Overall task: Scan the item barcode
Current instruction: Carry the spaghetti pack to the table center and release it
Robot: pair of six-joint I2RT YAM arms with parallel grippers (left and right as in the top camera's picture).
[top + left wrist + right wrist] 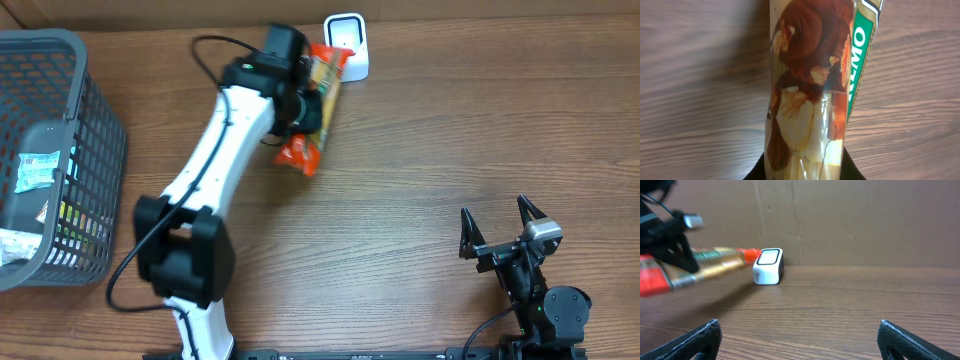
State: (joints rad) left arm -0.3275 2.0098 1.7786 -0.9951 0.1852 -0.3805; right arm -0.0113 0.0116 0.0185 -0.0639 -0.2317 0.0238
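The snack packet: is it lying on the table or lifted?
Lifted: the left gripper holds the packet above the table in the right wrist view.

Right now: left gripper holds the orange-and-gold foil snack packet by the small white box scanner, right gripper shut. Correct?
No: the right gripper is open, jaws wide apart in the right wrist view. The rest holds.
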